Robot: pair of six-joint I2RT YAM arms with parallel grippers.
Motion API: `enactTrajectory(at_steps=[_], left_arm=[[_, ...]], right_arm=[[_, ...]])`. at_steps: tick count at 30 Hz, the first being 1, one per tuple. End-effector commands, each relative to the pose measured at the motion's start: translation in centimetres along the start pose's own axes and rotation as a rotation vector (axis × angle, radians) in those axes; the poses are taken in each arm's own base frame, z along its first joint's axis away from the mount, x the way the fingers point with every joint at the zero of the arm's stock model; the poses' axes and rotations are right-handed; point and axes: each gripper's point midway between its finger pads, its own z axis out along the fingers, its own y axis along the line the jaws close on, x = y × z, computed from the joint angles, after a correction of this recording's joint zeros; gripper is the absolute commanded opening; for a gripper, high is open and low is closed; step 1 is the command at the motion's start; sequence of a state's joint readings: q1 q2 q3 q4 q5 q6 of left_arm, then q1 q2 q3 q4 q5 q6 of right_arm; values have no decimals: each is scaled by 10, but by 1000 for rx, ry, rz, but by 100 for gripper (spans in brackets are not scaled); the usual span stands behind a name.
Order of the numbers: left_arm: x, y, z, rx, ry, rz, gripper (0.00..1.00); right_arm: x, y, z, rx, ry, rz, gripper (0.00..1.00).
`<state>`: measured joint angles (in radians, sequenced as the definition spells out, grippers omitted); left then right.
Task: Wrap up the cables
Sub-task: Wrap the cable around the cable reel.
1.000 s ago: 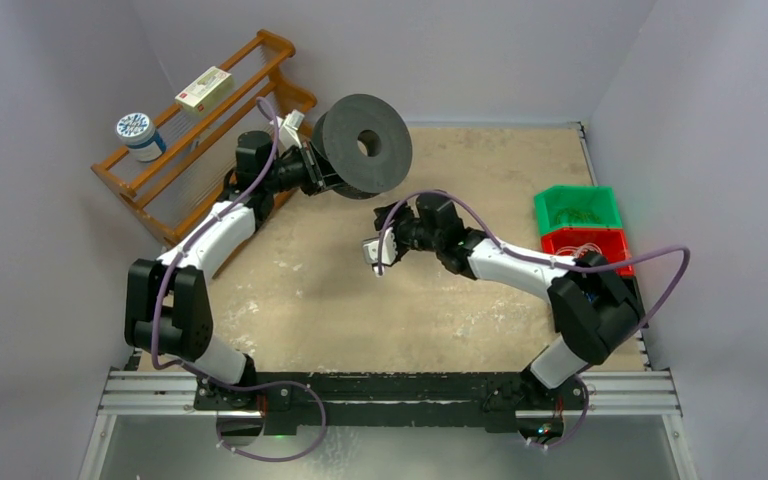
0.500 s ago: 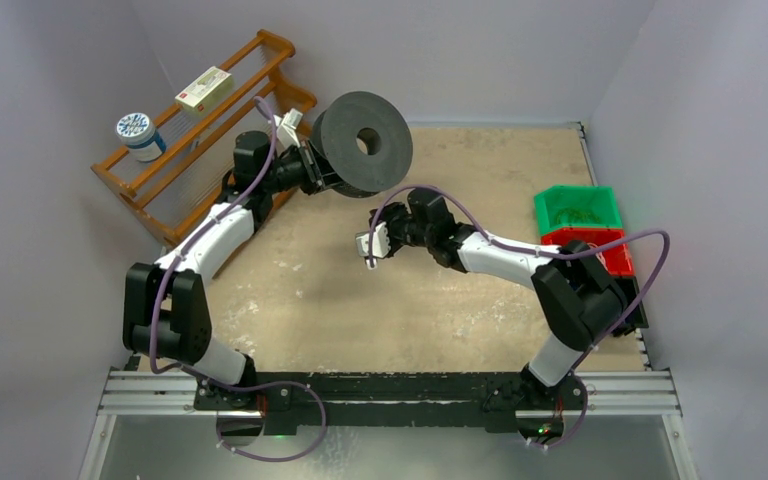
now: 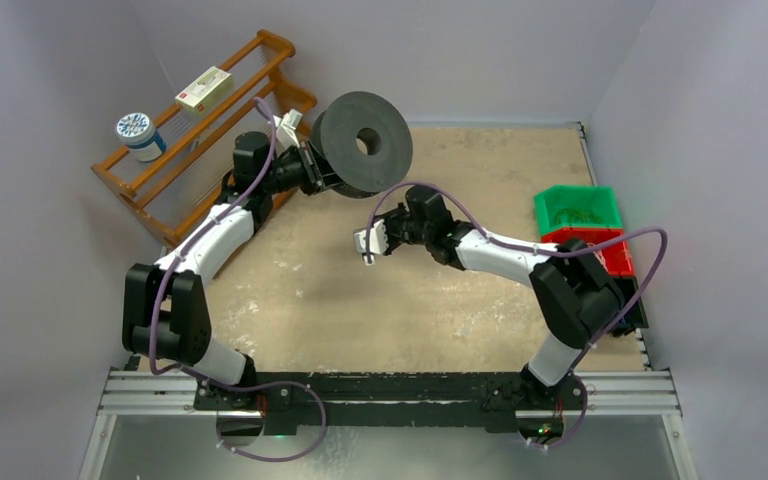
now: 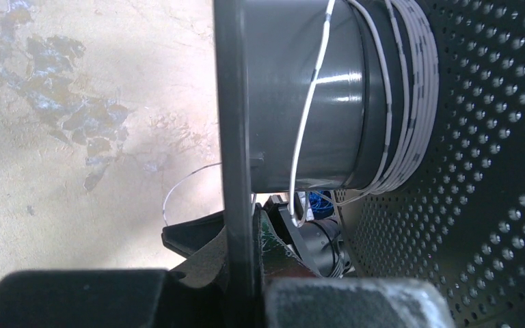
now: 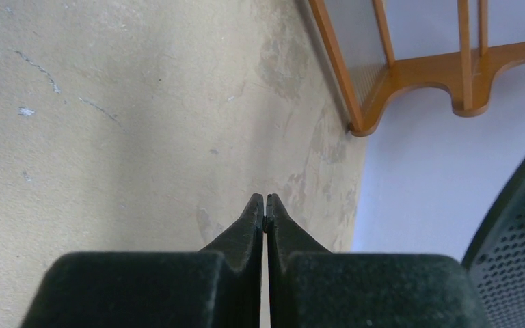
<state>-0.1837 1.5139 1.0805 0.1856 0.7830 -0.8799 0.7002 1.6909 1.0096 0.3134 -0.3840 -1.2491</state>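
Note:
My left gripper (image 3: 312,163) holds a black spool (image 3: 362,142) up in the air at the back left; in the left wrist view the left gripper (image 4: 238,229) is shut on the spool's thin flange (image 4: 231,102). The pale thin cables (image 4: 410,102) are wound in several turns round the grey hub. One loose strand (image 4: 307,123) crosses the hub and a thin loop (image 4: 178,188) hangs over the table. My right gripper (image 3: 365,245) hovers just below the spool. In the right wrist view the right gripper (image 5: 265,205) is shut; no cable shows between its tips.
A wooden rack (image 3: 200,120) stands at the back left, carrying a small box (image 3: 204,88) and a round tin (image 3: 138,135); its foot (image 5: 410,68) shows ahead of my right gripper. A green bin (image 3: 577,208) and a red bin (image 3: 605,250) sit at the right edge.
My right gripper has gone from open to shut and moved a little left and back, toward the spool. The left arm lifted the spool slightly, then held still.

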Motion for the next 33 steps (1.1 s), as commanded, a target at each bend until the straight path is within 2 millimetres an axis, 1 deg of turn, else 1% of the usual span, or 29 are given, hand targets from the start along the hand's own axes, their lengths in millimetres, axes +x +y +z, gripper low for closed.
enactTrajectory(at_steps=[1, 3, 5, 9, 13, 17, 21, 24, 31, 33], left_arm=[[-17, -46, -14, 129, -54, 127, 0], [-16, -50, -15, 141, -48, 137, 0], [-12, -54, -17, 159, -26, 155, 0], [-1, -59, -21, 207, 39, 207, 0], [10, -54, -23, 221, 82, 294, 0], [23, -43, -22, 204, 136, 384, 0], [43, -26, -17, 143, 225, 473, 0], [56, -19, -14, 117, 269, 535, 0], [72, -11, -9, 53, 320, 719, 0], [75, -9, -6, 32, 330, 762, 0]], right_arm=[[-11, -9, -1, -9, -31, 49, 0], [-7, -10, -9, -18, -33, 87, 0], [-5, -7, -22, -48, -59, 131, 0], [2, -10, -61, -77, -127, 225, 0], [4, -22, -102, -69, -211, 325, 0], [2, -37, -128, -61, -274, 405, 0], [1, -55, -144, -66, -332, 489, 0], [3, -71, -150, -68, -343, 548, 0], [12, -97, -158, -75, -313, 629, 0], [11, -105, -160, -69, -309, 650, 0]])
